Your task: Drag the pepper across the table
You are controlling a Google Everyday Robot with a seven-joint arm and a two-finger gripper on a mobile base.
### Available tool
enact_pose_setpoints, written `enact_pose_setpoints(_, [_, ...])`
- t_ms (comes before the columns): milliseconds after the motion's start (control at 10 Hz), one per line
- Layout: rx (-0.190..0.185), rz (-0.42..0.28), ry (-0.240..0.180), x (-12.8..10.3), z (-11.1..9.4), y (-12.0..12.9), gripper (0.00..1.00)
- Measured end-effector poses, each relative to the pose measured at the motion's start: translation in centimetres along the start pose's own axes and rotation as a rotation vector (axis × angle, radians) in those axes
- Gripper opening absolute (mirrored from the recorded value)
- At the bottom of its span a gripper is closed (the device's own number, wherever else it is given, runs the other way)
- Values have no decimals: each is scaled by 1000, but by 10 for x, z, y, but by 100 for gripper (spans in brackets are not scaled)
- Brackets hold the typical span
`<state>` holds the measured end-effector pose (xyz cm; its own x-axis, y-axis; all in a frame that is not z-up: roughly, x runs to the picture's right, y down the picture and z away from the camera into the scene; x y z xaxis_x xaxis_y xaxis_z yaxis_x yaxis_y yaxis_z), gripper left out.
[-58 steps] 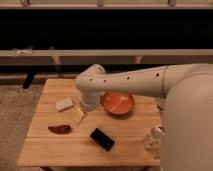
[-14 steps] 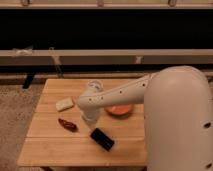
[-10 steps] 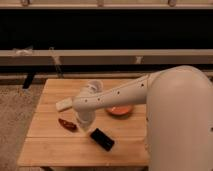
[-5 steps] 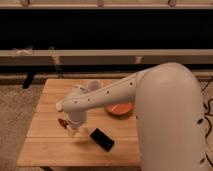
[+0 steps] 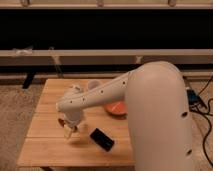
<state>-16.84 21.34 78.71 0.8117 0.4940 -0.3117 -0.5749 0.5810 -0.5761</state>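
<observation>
- Camera view: the gripper (image 5: pixel 70 131) is seen low over the left half of the tabletop (image 5: pixel 47 150), at the end of the white arm (image 5: pixel 102 95) that reaches in from the right of the view.
- Its jaws are taken to be spread, and nothing is seen pinched between them.
- The pepper (image 5: pixel 61 121) lies just beside the gripper, on the side toward the left edge of the view. It is partly hidden by the wrist, so whether it is touched cannot be told.
- A black slab (image 5: pixel 101 139) lies near the gripper on its other side. An orange-red bowl (image 5: pixel 116 108) sits further back, partly covered by the arm.
- The step in hand is judged to be making contact with the pepper before the drag.
- To do it well, the jaws should be set astride the pepper's middle and kept low against the planks.
- A slow, straight pull over bare wood is advised, away from the slab and bowl.
- Light pressure is preferred, since a tapered, wrinkled pepper may roll or slip free.
</observation>
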Motion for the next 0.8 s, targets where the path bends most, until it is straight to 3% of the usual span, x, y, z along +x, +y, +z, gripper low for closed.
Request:
enact_pose_setpoints(300, [25,9,21,-4,15,-4,80])
enact_pose_setpoints(500, [33,14,42,-4,22,-6,74])
enact_pose_setpoints(600, [36,12,48,-5,24,-6,66])
enact_pose_setpoints(700, [40,25,64,-2,26,-9,44])
enact_pose_setpoints(800, [38,35,65,-1,25,-11,32])
